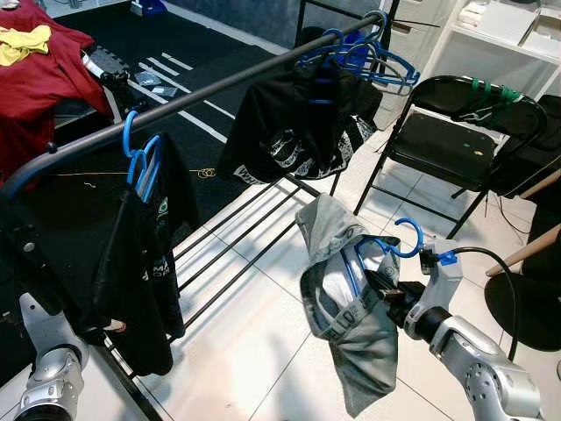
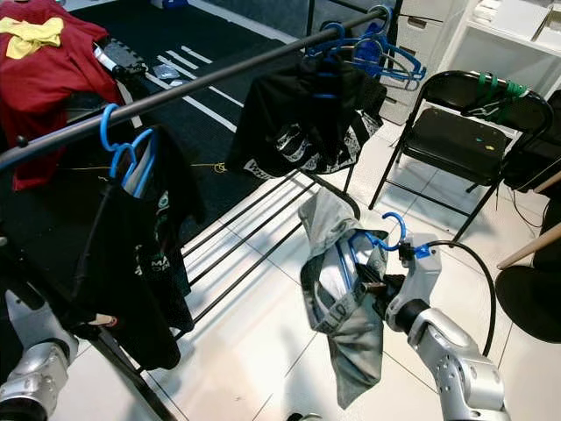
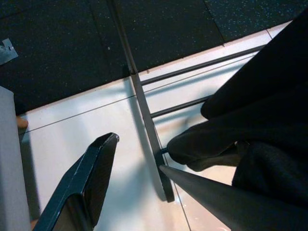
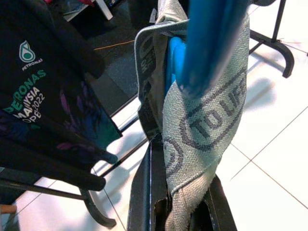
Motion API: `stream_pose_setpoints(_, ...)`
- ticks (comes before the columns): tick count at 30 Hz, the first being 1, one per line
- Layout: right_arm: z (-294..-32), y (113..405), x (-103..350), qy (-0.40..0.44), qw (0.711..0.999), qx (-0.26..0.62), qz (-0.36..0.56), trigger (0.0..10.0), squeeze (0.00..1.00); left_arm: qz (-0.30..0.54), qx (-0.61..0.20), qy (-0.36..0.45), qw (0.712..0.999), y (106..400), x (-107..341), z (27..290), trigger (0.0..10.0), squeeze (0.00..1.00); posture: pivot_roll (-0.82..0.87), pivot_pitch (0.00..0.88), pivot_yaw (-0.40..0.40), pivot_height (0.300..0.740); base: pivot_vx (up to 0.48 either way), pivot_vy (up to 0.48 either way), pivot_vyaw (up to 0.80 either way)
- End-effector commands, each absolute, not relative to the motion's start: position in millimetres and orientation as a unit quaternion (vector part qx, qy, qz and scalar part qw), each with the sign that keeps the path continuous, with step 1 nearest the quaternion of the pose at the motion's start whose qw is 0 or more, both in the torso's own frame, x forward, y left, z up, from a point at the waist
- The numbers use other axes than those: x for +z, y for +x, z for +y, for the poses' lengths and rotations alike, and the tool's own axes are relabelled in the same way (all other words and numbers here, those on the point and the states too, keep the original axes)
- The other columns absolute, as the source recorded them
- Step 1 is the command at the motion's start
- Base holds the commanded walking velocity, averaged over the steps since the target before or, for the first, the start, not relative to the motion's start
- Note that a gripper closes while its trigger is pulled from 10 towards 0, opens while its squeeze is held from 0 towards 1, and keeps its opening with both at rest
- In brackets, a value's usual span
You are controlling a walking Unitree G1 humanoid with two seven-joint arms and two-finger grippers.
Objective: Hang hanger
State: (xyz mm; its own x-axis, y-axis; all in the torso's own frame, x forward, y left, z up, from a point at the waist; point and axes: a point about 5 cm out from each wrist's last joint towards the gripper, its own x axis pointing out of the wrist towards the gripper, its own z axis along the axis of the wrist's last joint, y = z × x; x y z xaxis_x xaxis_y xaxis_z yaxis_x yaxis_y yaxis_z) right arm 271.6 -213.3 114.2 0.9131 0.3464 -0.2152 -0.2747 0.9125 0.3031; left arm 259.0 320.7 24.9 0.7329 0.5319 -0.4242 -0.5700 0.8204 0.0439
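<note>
Right gripper point(image 1: 386, 294) low over the glossy white tile floor point(image 1: 254, 351), black fingers clamped on a blue plastic hanger point(image 1: 399, 241) draped with a grey garment point(image 1: 346, 307). Hanger and garment held just in front of the clothes rack's lower bars, below and well apart from the dark round metal rail point(image 1: 219, 88), curved hook pointing up. Grey fabric soft and crumpled, printed with a circular dark logo, hanging in loose folds beneath the gripper; in the right wrist view, the woven cloth point(image 4: 202, 125) pinched between the two fingers, the blue hanger arm point(image 4: 207, 43) smooth above it.

On the slanting rail, a black T-shirt point(image 1: 140, 263) on blue hangers toward the robot's left, another black printed shirt point(image 1: 298, 123) farther along, a cluster of bare blue hangers point(image 1: 368, 57) at the far end. Red cloth point(image 1: 39, 83) with a yellow piece at upper left. Black folding metal chair point(image 1: 456, 140) to the right on the tiles, green-striped item slung over its back.

Left gripper point(image 3: 144, 192) low beside the rack's base, fingers spread apart, tapered and matte, over tile and thin dark bars.
</note>
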Motion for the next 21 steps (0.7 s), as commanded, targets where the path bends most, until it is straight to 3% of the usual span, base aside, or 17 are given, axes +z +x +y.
stream_pose_setpoints(1,-218,268,111,0.132,0.969,0.155,0.141,10.0,0.0,0.242,0.338,0.04,0.909,245,21,334,10.0,0.0,-0.03,0.2,0.037,0.74,0.0,0.0,0.0)
stream_pose_setpoints(21,-219,266,111,0.127,0.968,0.157,0.147,10.0,0.0,0.209,0.344,0.04,0.914,251,38,348,10.0,0.0,-0.03,0.199,0.039,0.74,0.0,0.0,0.0)
